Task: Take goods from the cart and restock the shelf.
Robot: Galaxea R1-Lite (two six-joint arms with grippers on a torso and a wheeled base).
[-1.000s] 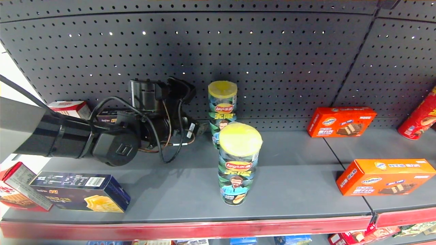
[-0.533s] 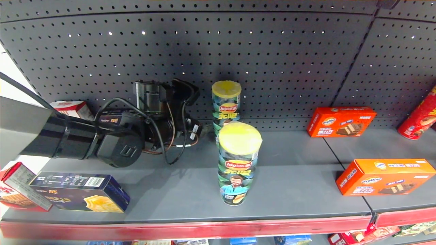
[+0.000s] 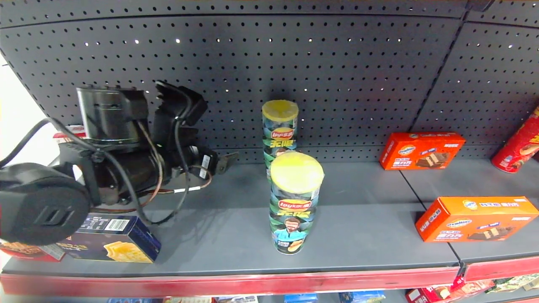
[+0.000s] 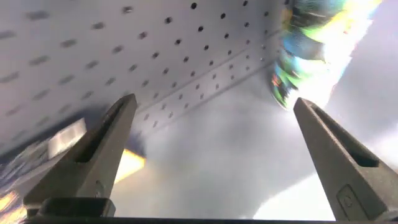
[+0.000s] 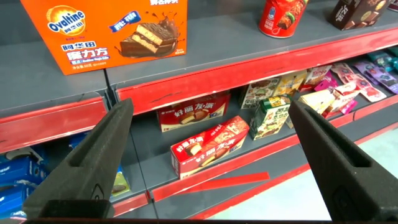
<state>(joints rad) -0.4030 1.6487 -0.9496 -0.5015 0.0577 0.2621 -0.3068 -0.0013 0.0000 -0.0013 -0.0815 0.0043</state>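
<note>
Found the left end effector [image 4: 214,102] hanging above the left part of the shelf [image 3: 370,227], fingers spread wide and gripping nothing, pointed toward the rear chip can [image 3: 280,130]. Read that as a let-go pose, but only a guess.

Spotted a blue box [image 3: 111,242] lying flat at the front-left corner. Then, mid-shelf, saw two cans in single file: the rear one upright against the back edge, the front chip can [image 3: 296,202] upright just ahead of it, nearer the front edge. Labels out, lids up, one behind the other, so probably fronted like normal store stock.

Further right, noticed the rear orange box [image 3: 422,150] by the back edge and the front orange box [image 3: 476,219] by the front edge, both on edge with the print facing forward. Caught a red can [image 3: 520,145] at the far right end.

Found the right end effector [image 5: 211,107] released too, empty, held low, facing lower shelves [image 5: 211,183] packed with snack boxes.

Dark grey shelf, red front lip [image 3: 252,284], perforated back panel [image 3: 337,75]. Looked like a regular shop aisle, pale floor [image 5: 373,155] below.
</note>
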